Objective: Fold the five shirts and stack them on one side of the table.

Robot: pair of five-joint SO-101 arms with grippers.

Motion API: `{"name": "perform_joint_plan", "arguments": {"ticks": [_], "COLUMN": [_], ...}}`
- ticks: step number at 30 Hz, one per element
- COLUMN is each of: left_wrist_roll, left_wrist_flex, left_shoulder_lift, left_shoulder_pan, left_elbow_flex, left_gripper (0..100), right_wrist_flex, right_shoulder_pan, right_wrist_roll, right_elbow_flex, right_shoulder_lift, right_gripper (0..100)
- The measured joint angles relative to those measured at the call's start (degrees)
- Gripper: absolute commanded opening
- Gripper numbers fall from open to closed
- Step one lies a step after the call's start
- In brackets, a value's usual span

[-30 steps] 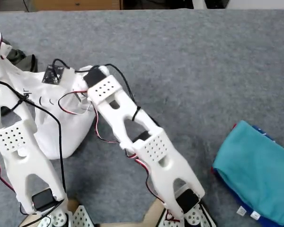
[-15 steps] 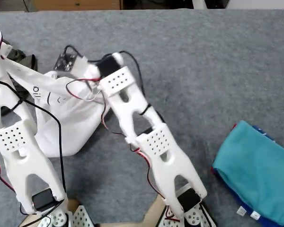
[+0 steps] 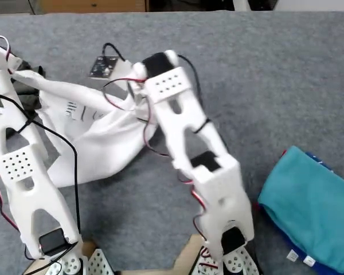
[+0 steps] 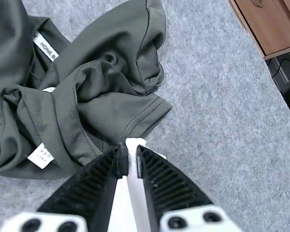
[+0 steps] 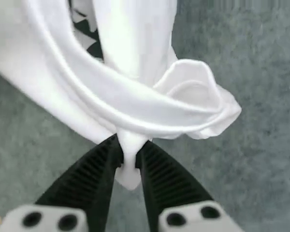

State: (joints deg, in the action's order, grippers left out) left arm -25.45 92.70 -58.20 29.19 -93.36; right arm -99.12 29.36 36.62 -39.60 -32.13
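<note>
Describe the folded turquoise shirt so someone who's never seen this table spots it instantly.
On the grey felt-covered table, look to the right edge, away from the crumpled white shirt at the left. The folded turquoise shirt lies atop a darker blue garment; it is the only bright blue-green thing.

The teal shirt (image 3: 309,206) runs off the high view's right edge

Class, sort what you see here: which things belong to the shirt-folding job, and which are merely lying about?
Belong to the job:
- white shirt, pinched by the left gripper and the right gripper
- crumpled olive shirt
- folded teal shirt on the stack
- grey table

Lying about:
- wooden cabinet beside the table
</note>
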Motion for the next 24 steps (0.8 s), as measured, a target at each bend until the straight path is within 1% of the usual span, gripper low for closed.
{"name": "perform_joint_plan", "arguments": {"ticks": [3, 5, 8, 10, 12, 14, 16, 18, 19, 21, 24], "left_wrist_roll": [0.0, 0.0, 0.0, 0.0, 0.2, 0.3, 0.3, 0.8, 1.2, 1.6, 1.7], "left_wrist_flex": [-0.1, 0.1, 1.7, 3.3, 5.0, 6.2, 7.1, 7.3, 7.5, 7.6, 7.6], "left_shoulder_lift": [0.0, 0.0, -0.3, -0.3, -0.3, -0.3, -0.3, -0.3, -0.3, -0.3, -0.3], "left_shoulder_pan": [-0.1, -0.6, -4.0, -6.7, -9.0, -10.4, -10.6, -10.7, -10.7, -11.0, -11.8], "left_elbow_flex": [0.0, 0.0, 0.0, 0.0, 0.0, 0.0, 0.0, 0.0, 0.0, 0.1, 2.7], "left_gripper": [2, 2, 2, 2, 2, 2, 2, 2, 2, 2, 2], "right_wrist_flex": [6.7, 13.7, 27.2, 37.1, 45.7, 50.2, 51.2, 50.8, 49.9, 46.8, 41.9], "right_shoulder_pan": [-2.8, -4.4, -5.3, -6.6, -9.8, -14.4, -20.0, -25.2, -26.5, -26.9, -23.9], "right_wrist_roll": [4.7, 7.9, 11.3, 12.2, 12.7, 13.1, 15.0, 17.1, 17.4, 17.3, 13.3], "right_elbow_flex": [15.9, 28.9, 51.2, 66.1, 79.7, 89.6, 95.3, 96.7, 96.6, 94.9, 87.7], "right_shoulder_lift": [10.8, 19.0, 31.3, 38.3, 44.0, 48.0, 51.1, 53.8, 54.9, 56.2, 56.2], "right_gripper": [0.5, 1.9, 12.1, 18.3, 20.3, 20.2, 20.1, 20.1, 20.1, 20.1, 20.1]}}
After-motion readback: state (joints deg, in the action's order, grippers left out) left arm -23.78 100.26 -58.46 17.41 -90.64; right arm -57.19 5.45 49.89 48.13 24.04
